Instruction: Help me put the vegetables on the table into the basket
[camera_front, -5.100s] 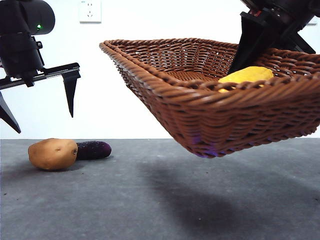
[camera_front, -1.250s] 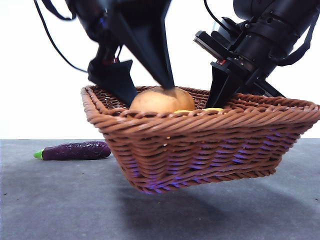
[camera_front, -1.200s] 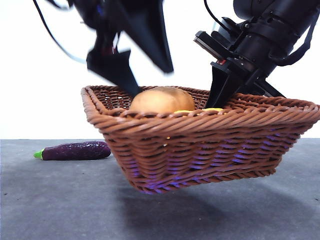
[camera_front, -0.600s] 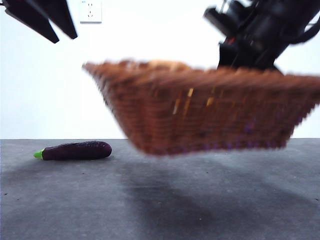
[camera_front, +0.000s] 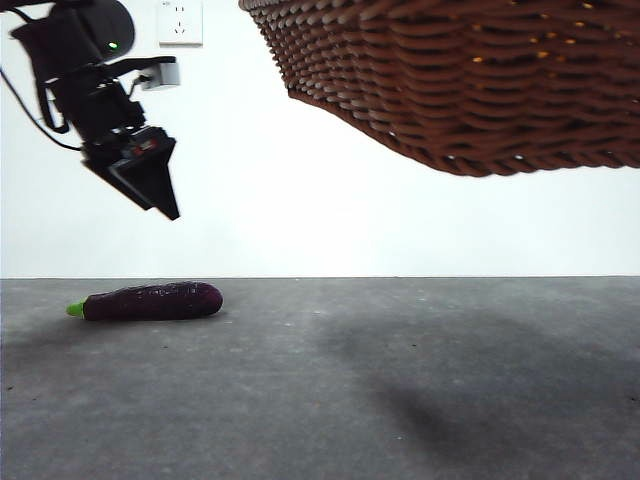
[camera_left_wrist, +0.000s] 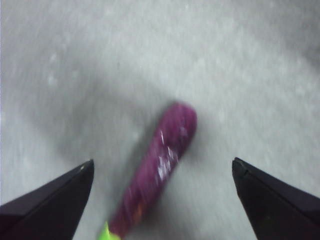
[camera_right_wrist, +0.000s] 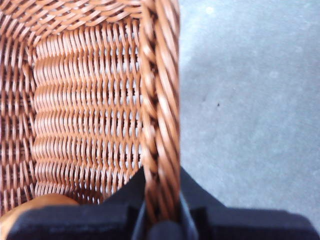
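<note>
Left wrist view is motion-blurred; the front view is sharp, bright-backed, softly shadowed.

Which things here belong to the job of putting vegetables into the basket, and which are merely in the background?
Part of the job:
- eggplant on the table
- basket, held aloft by the right pincer
- potato in the basket
- left pincer, open above the eggplant

Merely there:
- wall socket
</note>
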